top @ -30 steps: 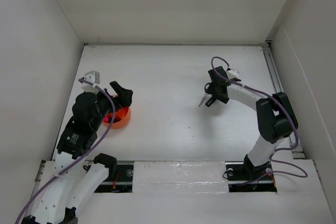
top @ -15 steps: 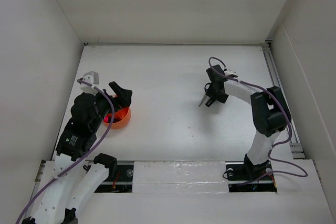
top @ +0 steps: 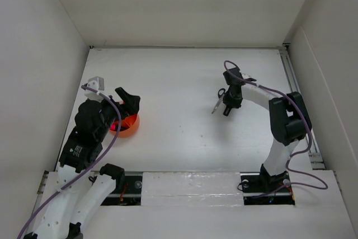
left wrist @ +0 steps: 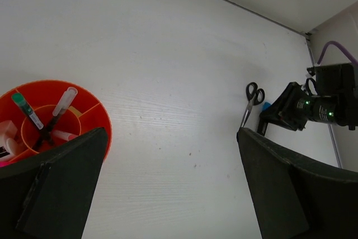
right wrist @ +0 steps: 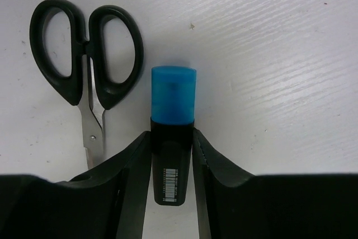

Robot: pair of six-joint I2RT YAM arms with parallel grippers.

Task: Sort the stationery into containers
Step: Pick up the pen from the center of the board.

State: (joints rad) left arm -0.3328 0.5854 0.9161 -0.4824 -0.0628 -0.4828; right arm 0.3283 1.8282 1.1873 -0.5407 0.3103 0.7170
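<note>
Orange cup (left wrist: 92,100): nearest task item to me, at about 8 o'clock from the middle of the table (top: 173,82) in the overhead view. It stands upright and is split by an inner ring and dividers.
Cup contents: I see a green-capped pen (left wrist: 25,110) and a clear-capped pen (left wrist: 61,104) leaning in the inner ring. Something white sits at the cup's 9 o'clock edge; I cannot tell what it is.
Left gripper (top: 130,102): just past the cup at its 12 o'clock, fingers spread as wide as they go, nothing between them. In its wrist view I see only bare table between the two fingers.
Right gripper (right wrist: 172,138): across the table at about 2 o'clock from centre, down at the surface. Its fingers have narrowed onto the blue highlighter, one pressing each side of the black body.
Blue highlighter (right wrist: 173,96): clamped between the right fingers, its blue cap sticking out past the fingertips toward 12 o'clock in the wrist view. I cannot tell whether it is resting on the table or just off it.
Scissors (right wrist: 88,54): black-handled, lying flat and closed just beside the highlighter at its 9 o'clock. The handle loops point to 12 o'clock in the wrist view and the blades run back alongside the left-hand finger. I cannot tell whether that finger touches them.
</note>
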